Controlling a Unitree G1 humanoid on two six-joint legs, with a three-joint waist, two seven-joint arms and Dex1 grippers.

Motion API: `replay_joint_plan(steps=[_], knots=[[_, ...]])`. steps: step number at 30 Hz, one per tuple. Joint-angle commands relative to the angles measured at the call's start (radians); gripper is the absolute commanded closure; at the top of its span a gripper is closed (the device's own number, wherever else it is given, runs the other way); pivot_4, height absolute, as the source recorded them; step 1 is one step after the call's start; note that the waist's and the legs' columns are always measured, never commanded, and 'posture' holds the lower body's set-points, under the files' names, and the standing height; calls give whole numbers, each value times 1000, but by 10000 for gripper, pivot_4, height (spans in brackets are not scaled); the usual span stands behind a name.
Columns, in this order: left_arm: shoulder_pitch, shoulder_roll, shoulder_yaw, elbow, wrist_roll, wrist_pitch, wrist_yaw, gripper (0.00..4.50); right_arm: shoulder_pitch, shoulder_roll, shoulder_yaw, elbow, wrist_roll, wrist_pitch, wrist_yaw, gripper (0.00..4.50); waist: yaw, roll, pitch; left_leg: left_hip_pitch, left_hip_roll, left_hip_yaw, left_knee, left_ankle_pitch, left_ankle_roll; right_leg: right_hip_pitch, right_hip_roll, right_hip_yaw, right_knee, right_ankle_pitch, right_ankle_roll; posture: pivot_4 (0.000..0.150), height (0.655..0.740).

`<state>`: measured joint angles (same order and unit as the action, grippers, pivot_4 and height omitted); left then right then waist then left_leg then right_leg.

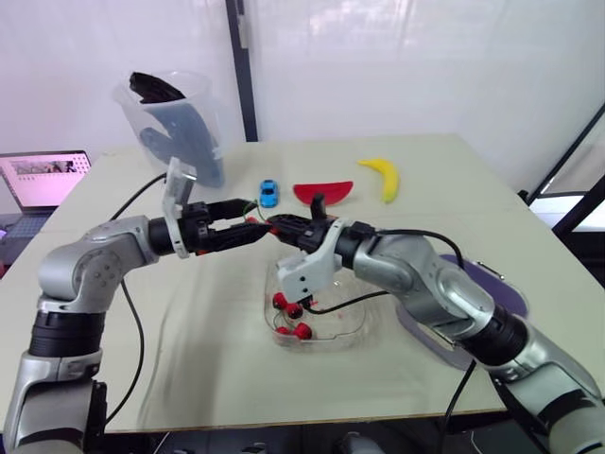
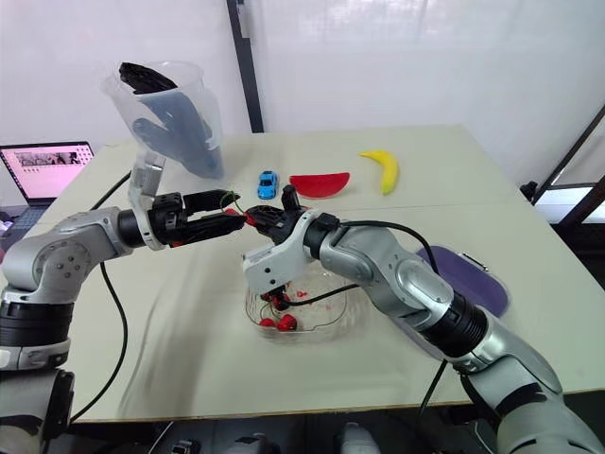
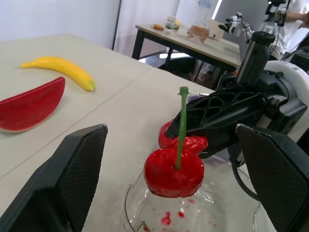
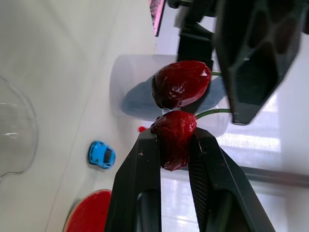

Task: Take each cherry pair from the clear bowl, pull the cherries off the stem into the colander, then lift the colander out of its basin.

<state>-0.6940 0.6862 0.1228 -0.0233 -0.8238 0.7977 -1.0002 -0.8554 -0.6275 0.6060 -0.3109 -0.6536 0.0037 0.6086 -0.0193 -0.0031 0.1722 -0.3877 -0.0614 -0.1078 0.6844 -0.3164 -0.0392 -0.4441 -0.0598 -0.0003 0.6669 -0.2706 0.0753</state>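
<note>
A cherry pair on green stems hangs above the clear bowl [image 1: 331, 344], which holds several more red cherries [image 1: 293, 317]. My right gripper [image 4: 174, 137] is shut on one cherry [image 4: 175, 126] of the pair. The other cherry [image 3: 174, 171] sits between the wide-apart fingers of my open left gripper [image 1: 241, 222], its stem [image 3: 180, 125] standing free. The two grippers meet tip to tip over the bowl's far rim. The purple colander and basin [image 2: 473, 274] lie at the table's right, partly hidden behind my right arm.
A tall clear pitcher [image 1: 175, 123] stands at the back left. Beyond the bowl lie a blue toy car [image 1: 268, 193], a red watermelon slice [image 1: 322, 192] and a banana [image 1: 382, 176]. A laptop [image 1: 43, 180] sits off the table's left edge.
</note>
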Motion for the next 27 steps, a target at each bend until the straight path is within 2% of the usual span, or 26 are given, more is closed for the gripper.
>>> replay_joint_plan(steps=[1,4,18,21,24,25,27], knots=[[-29,-8,14,-22,-8,1,-1,5327,1,11,-48,-10,-8,-51,23,40251,0,0,0,0,0,0,0,0,0,0,0,0,0,0,0,1500,7400],[-33,-8,13,-28,-10,13,-3,18423,8,12,-57,-2,-1,-83,50,40251,0,0,0,0,0,0,0,0,0,0,0,0,0,0,0,1500,7400],[-11,11,-18,-42,40,7,-41,18423,48,53,-104,2,3,-127,122,40251,0,0,0,0,0,0,0,0,0,0,0,0,0,0,0,1500,7400],[-3,16,-19,-42,46,5,-47,26159,54,61,-114,-1,-5,-129,132,40251,-2,0,0,0,0,0,0,0,0,0,0,0,0,0,0,1500,7400],[-12,9,-11,-35,43,8,-51,42077,59,66,-120,-4,-10,-130,140,40251,-1,0,0,0,0,0,0,0,0,0,0,0,0,0,0,1500,7400],[-14,7,-11,-33,43,8,-54,44266,60,67,-121,-4,-11,-130,143,40251,0,0,0,0,0,0,0,0,0,0,0,0,0,0,0,1500,7400],[-17,8,-12,-32,43,9,-58,44266,60,69,-124,-4,-11,-131,148,40251,0,0,0,0,0,0,0,0,0,0,0,0,0,0,0,1500,7400]])
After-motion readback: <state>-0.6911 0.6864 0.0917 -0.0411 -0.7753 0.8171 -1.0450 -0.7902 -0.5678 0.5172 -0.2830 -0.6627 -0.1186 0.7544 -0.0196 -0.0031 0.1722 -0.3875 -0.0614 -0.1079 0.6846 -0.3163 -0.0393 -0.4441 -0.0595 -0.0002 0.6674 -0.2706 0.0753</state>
